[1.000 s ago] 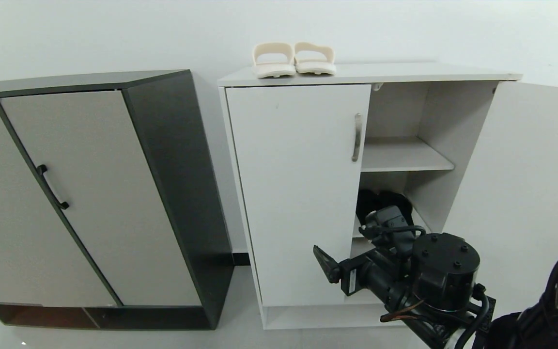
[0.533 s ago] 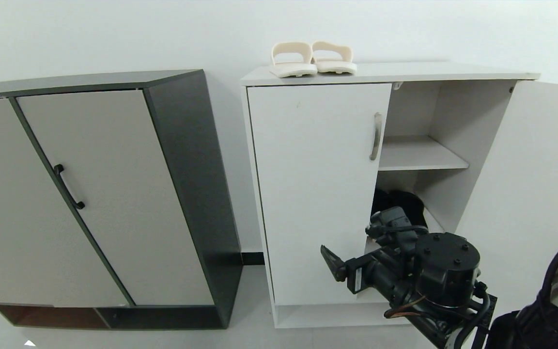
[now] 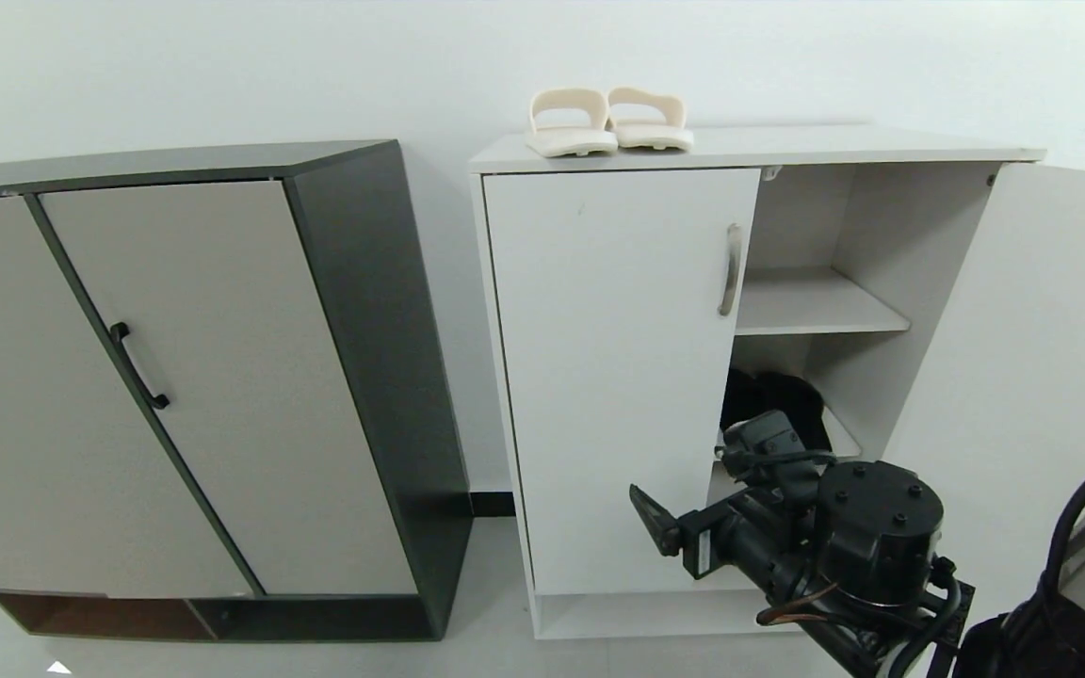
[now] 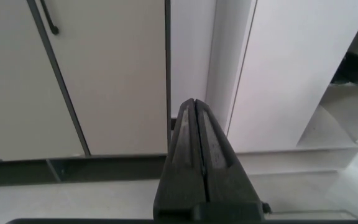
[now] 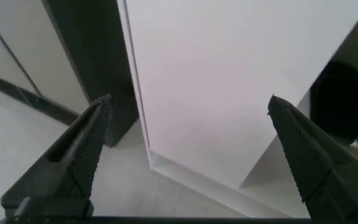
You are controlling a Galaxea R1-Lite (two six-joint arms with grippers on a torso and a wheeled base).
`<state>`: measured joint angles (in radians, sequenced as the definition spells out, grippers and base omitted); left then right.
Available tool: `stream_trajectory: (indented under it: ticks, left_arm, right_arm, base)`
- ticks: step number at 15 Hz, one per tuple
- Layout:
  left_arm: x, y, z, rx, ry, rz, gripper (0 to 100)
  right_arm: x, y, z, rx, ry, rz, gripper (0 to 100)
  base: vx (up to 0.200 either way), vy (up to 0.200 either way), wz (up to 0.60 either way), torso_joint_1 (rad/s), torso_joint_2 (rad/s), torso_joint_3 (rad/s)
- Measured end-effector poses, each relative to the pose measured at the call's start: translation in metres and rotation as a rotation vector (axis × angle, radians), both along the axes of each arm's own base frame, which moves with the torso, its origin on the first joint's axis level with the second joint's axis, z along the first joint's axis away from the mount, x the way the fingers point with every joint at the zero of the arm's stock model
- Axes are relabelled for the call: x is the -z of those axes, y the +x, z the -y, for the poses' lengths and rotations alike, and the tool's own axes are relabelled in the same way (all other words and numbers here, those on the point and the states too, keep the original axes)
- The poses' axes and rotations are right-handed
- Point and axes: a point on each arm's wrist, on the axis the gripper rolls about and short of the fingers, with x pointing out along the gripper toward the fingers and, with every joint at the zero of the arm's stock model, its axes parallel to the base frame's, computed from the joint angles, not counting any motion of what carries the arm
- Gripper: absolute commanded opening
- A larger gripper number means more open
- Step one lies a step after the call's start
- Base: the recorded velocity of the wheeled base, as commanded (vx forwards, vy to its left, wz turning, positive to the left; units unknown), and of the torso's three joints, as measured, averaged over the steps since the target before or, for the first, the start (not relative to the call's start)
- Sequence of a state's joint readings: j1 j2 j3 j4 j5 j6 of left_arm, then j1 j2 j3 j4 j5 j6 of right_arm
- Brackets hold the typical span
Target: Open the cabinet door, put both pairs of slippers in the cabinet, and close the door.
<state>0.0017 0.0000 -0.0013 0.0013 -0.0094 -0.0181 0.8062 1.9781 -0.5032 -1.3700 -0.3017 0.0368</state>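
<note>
Cream slippers (image 3: 608, 122) sat atop the white cabinet (image 3: 844, 146); black slippers (image 3: 778, 400) lay on its lower shelf, right door (image 3: 1023, 377) open; one pair looked stowed. The right gripper (image 5: 189, 106) hung low outside, jaws wide and empty, free for the cream pair; the left gripper (image 4: 194, 106) was closed on nothing.
</note>
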Motion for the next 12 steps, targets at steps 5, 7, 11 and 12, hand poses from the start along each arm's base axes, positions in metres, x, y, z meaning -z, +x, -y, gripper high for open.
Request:
stream_trajectory:
  ticks: [5,7,11,12]
  left_arm:
    - [0.0002,0.0000,0.0000,0.000,0.000,-0.001,0]
    - [-0.0004,-0.0001,0.0000,0.000,0.000,0.002,0]
    - [-0.0002,0.0000,0.0000,0.000,0.000,0.001,0]
    - [-0.0002,0.0000,0.0000,-0.001,0.000,0.001,0]
  right_arm:
    - [0.0037,0.0006,-0.0008,0.000,-0.009,-0.008,100]
    - [0.0032,0.0006,-0.0011,-0.001,-0.004,-0.004,100]
    - [0.0043,0.0009,-0.0008,0.001,-0.009,-0.008,100]
    - [0.0042,0.0007,-0.0010,0.000,-0.008,-0.007,100]
  base:
    - [0.000,0.000,0.00,0.218,-0.29,-0.218]
    - [0.000,0.000,0.00,0.190,-0.65,-0.190]
    - [0.000,0.000,0.00,0.128,-0.49,-0.233]
    - [0.000,0.000,0.00,0.163,-0.50,-0.222]
